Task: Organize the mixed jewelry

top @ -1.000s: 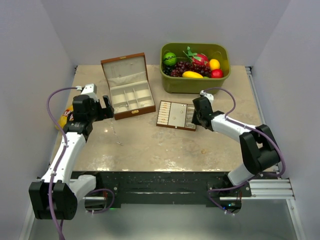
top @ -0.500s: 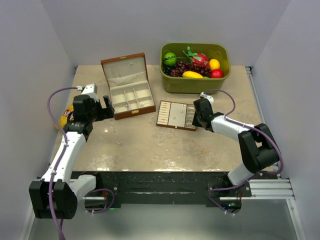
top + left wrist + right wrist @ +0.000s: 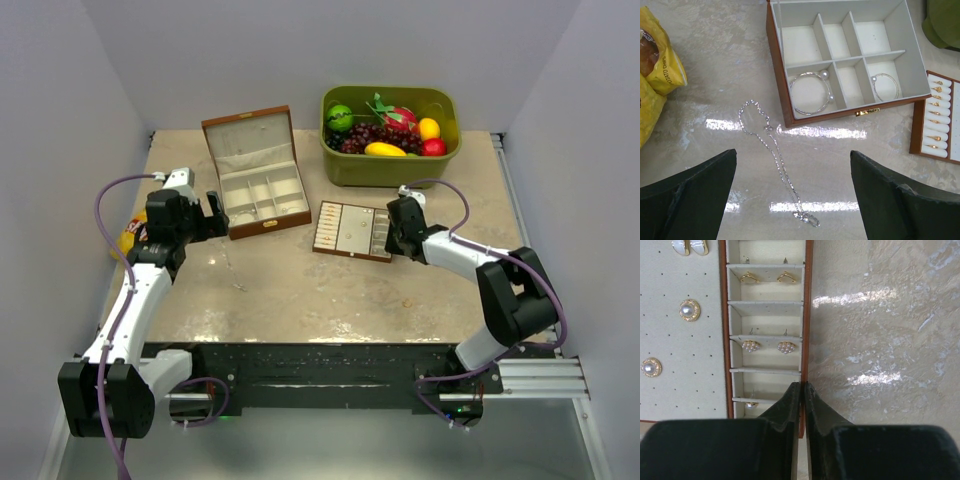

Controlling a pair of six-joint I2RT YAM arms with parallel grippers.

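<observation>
A fine silvery chain (image 3: 775,160) lies loose on the table, in front of the open brown wooden box (image 3: 777,75). Two wire hoops (image 3: 810,93) (image 3: 885,86) lie in the box's front compartments. My left gripper (image 3: 792,200) is open and empty, hovering over the chain's near end; the top view (image 3: 212,215) shows it left of the box. The flat brown-edged cream tray (image 3: 350,230) holds several earrings (image 3: 765,346). My right gripper (image 3: 803,387) is shut on the tray's right brown rim (image 3: 807,315), one finger on each side.
A green tub of toy fruit (image 3: 390,132) stands at the back, behind the tray. A yellow chip bag (image 3: 657,75) lies left of the chain. The box lid (image 3: 247,137) stands open at the back.
</observation>
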